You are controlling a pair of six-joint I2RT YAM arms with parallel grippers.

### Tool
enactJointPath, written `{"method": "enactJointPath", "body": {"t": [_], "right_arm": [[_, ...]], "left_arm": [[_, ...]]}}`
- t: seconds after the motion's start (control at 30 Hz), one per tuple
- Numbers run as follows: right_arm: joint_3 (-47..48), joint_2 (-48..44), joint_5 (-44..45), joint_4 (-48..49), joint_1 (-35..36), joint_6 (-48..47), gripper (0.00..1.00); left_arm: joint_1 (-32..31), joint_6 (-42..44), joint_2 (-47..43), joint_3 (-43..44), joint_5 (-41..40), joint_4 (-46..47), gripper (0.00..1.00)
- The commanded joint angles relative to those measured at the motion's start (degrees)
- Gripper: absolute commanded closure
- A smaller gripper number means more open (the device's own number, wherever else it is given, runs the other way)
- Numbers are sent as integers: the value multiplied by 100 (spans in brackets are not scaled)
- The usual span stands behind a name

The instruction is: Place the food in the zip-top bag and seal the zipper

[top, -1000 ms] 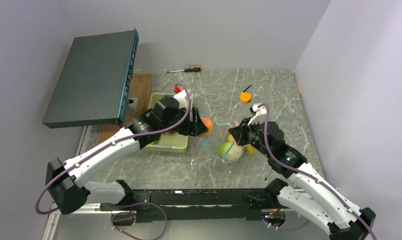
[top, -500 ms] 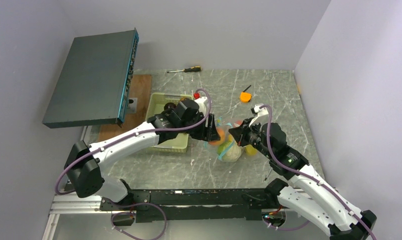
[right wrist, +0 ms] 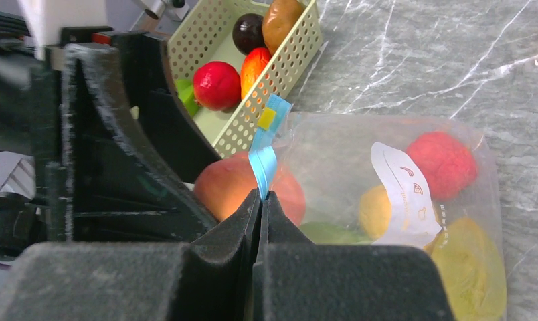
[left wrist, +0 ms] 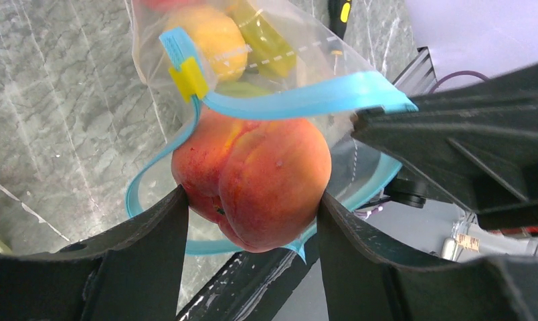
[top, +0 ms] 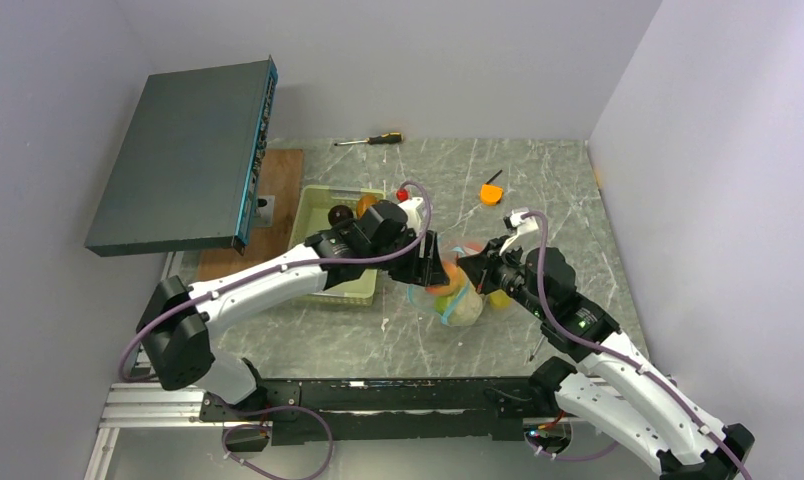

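My left gripper (left wrist: 251, 200) is shut on an orange-red peach (left wrist: 253, 184), one piece of the food. It holds the peach at the open mouth of the clear zip-top bag (left wrist: 286, 53). The teal zipper (left wrist: 306, 100) loops around the peach. My right gripper (right wrist: 261, 195) is shut on the zipper (right wrist: 266, 157) and lifts that edge of the mouth. Red, yellow and green food (right wrist: 441, 164) lies inside the bag (right wrist: 333, 154). More food (right wrist: 216, 85) sits in the pale green tray (right wrist: 280, 67). From above, both grippers (top: 436, 272) meet at the bag (top: 463, 300).
A screwdriver (top: 370, 140) lies at the table's far edge and a small orange tool (top: 491, 192) behind the bag. A large dark box (top: 183, 155) overhangs the back left, above a wooden board (top: 278, 190). The tray (top: 323, 205) stands left of the bag.
My left arm has carried the peach rightward from beside the tray to the bag's mouth. The right gripper has kept its hold on the zipper, hardly moving.
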Motion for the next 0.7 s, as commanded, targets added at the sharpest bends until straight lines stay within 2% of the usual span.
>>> {"method": "enactJointPath", "body": {"t": [0.0,0.07,0.13,0.23,0.3,0.57,0.67], "right_arm": [[49,-147,-168,398,22,-66,100],[43,-177,-157,406,19,-72,100],[41,-209,-145,402,20,-72,100],[44,-212,-138,393,19,-69,100],[30,-230,-144,408,10,-63,100],[-7,-210,-135,444,19,-57,100],[29,-171,-106,394,24,-56,100]], "left_arm": [[-27,-115,247,400,-73,259,68],[-25,-135,328,467,-120,299,65],[-29,-164,386,520,-160,357,57],[-26,-171,459,615,-239,365,35],[-32,-152,455,636,-306,309,25],[-33,-86,-18,372,-542,254,6],[-30,-54,-213,318,-632,189,5]]}}
